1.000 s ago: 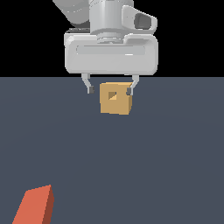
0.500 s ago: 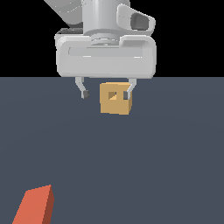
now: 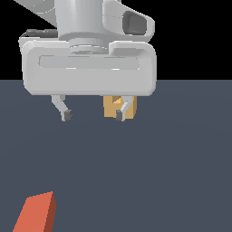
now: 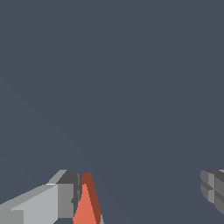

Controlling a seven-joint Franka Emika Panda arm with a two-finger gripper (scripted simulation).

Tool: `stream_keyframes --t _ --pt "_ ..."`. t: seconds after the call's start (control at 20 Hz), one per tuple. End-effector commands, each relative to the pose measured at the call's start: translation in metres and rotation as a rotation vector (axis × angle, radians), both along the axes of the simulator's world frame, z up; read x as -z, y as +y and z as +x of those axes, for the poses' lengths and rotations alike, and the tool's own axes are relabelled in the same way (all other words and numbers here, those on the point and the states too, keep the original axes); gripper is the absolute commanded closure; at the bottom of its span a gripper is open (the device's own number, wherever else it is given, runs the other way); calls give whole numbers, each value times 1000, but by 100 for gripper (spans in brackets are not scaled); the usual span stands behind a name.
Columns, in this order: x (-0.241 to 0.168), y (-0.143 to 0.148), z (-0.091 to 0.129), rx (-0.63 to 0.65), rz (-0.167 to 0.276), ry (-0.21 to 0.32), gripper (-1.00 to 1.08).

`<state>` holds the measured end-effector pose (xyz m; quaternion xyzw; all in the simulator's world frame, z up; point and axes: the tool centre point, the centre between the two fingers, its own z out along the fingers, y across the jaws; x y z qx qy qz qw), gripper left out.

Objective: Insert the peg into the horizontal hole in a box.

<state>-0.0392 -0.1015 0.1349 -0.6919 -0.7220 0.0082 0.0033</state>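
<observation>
Here, one peg (image 3: 37, 214), one box (image 3: 112, 107), two parted jaws.

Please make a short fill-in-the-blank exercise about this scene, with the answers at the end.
1. The gripper fingers are ___, holding nothing.
2. The peg lies on the floor, and its colour is ___.
3. In the exterior view, the tan box is partly hidden behind one gripper ___.

Missing words: open; red-orange; finger

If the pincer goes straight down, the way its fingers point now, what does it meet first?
Probably the bare floor. The open pincer has nothing between its fingers; the peg appears nearer the camera, the box behind one finger. Depth is uncertain.
</observation>
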Motion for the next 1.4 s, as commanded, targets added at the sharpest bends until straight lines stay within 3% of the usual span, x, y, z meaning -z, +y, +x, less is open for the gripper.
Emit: stream_keyframes --t 0.0,0.8,1.35 --pt "7 -20 -8 -26 1 -2 -92" --pt "51 -142 -36 -189 6 -11 -92" --pt "67 -189 -38 -248 9 -15 -92"
